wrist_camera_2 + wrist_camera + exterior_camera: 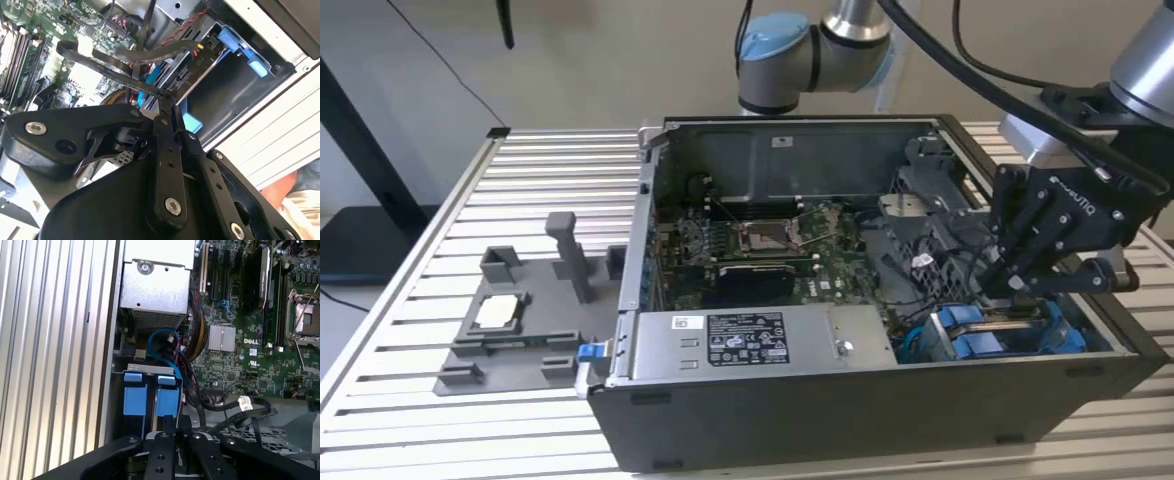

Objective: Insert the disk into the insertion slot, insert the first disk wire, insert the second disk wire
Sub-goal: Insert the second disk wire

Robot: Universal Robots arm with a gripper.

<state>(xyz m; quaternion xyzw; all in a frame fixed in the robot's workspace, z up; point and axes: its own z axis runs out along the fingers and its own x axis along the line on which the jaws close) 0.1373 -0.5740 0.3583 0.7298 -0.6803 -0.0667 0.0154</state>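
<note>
Computer case [854,420] on slatted table [534,200].

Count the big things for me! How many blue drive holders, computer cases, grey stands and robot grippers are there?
Bright blue plastic drive carriers in the bay: 2
Black metal computer case: 1
Grey plastic stand on the slatted table: 1
Black robot gripper: 1
Total: 5

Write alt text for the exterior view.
A robot gripper reaches into an open black computer case on a slatted table, above blue drive carriers in the bay at the exterior view's right. A grey fixture sits beside the case.
</note>
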